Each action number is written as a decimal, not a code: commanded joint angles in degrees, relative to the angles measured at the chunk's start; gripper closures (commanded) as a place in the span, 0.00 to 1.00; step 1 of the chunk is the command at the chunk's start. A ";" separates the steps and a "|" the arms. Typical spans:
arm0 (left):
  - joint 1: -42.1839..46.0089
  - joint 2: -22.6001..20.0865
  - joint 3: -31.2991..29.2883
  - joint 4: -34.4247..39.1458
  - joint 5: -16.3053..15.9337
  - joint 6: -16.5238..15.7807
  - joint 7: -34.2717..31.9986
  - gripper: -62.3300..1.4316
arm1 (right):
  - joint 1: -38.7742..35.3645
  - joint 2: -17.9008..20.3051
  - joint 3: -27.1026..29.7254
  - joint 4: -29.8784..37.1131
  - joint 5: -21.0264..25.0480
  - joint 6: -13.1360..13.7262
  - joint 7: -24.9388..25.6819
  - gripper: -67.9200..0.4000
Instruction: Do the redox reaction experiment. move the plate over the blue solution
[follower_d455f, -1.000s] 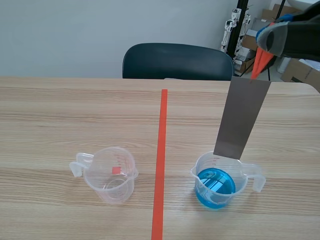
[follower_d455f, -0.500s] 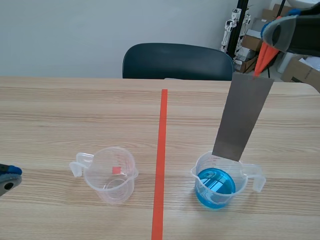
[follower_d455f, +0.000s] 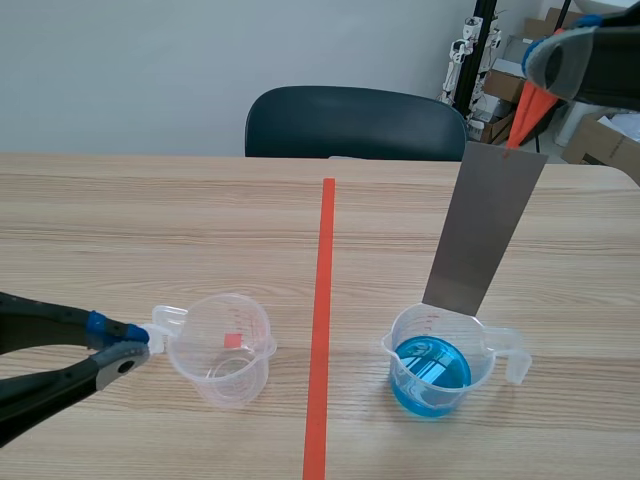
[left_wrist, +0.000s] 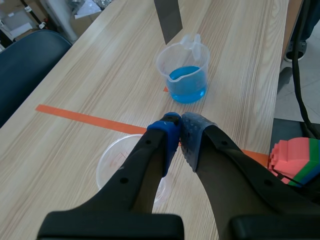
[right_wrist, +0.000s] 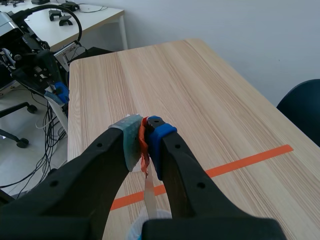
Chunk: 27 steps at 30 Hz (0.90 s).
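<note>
we log: right jaws pinch plate (follower_d455f: 485, 230) top | long axis near-upright — lower edge by far rim of blue solution (follower_d455f: 432, 372) beaker (follower_d455f: 396, 346) | left jaws pressed together, farther off

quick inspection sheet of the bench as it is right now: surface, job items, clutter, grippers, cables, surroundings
surface: wooden table, no spill seen, one orange-red tape line down the middle
job's things: metal plate hangs tilted, lower edge by the far rim of the beaker of blue solution, not in the liquid; empty beaker across the line
clutter: nothing seen
grippers: right gripper holds the metal plate by its orange-red tab, jaws shut; left gripper jaws shut on nothing, by the empty beaker's handle
cables: none on the table; cables hang beyond its edge
surroundings: dark chair, cardboard boxes
</note>
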 joint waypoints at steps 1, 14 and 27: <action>-3.45 1.49 1.95 -0.31 -0.59 1.33 1.38 0.91 | 0.66 0.63 0.92 0.70 1.22 0.68 1.07 0.99; -18.99 11.15 16.59 -0.46 2.47 3.04 15.98 0.91 | 0.63 0.63 0.92 0.85 1.49 0.68 1.03 0.99; -28.26 12.33 20.44 -0.46 2.14 2.69 25.51 0.91 | -0.63 0.68 0.92 2.67 1.40 0.68 0.20 0.99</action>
